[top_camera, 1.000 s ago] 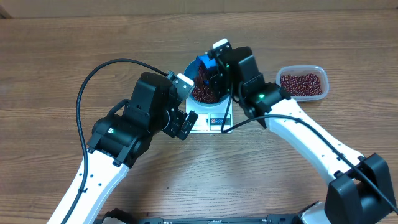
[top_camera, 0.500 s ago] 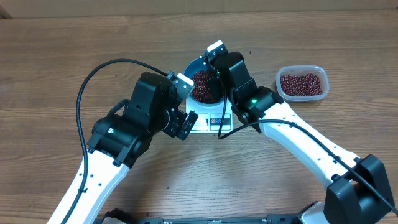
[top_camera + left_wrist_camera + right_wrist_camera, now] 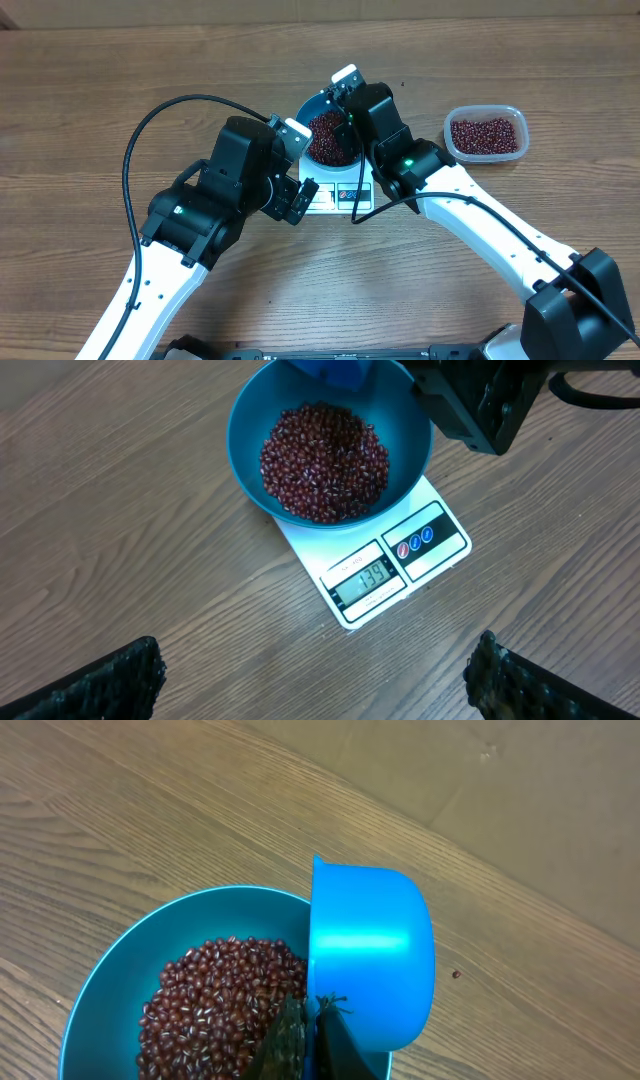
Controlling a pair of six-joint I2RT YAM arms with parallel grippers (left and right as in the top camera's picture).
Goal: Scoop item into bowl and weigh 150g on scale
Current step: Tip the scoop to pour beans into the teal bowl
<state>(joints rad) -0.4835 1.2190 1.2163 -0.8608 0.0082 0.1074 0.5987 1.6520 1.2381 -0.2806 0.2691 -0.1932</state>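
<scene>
Fingers, left: the left fingers [image 3: 110, 682] are spread wide and hold nothing, hanging above the bench [image 3: 120, 540].
Fingers, right: the right fingers [image 3: 288, 1038] are pressed together, pinching the small blue scoop [image 3: 370, 960] at its near end.
Overhead, change: a second ago we saw the scoop bright and tipped above the bowl [image 3: 308, 110]. Now the right arm has swung across and covers it, and it has not moved for the last half second.
Overhead, layout: the bowl sits on the scale [image 3: 335, 197]. The clear tub [image 3: 447, 133] of spare beans lies well apart to the right.
Left wrist: the beans [image 3: 325, 460] are heaped in the bowl, and the display [image 3: 368, 577] reads 139.
Right wrist: the scoop lies turned on its side over the bowl's rim, its outer bottom towards us. We cannot tell whether any beans remain inside.
Meaning: we judge this pour finished and the weight a little short of 150. One more small helping from the tub seems needed, added gently so as not to overshoot.
</scene>
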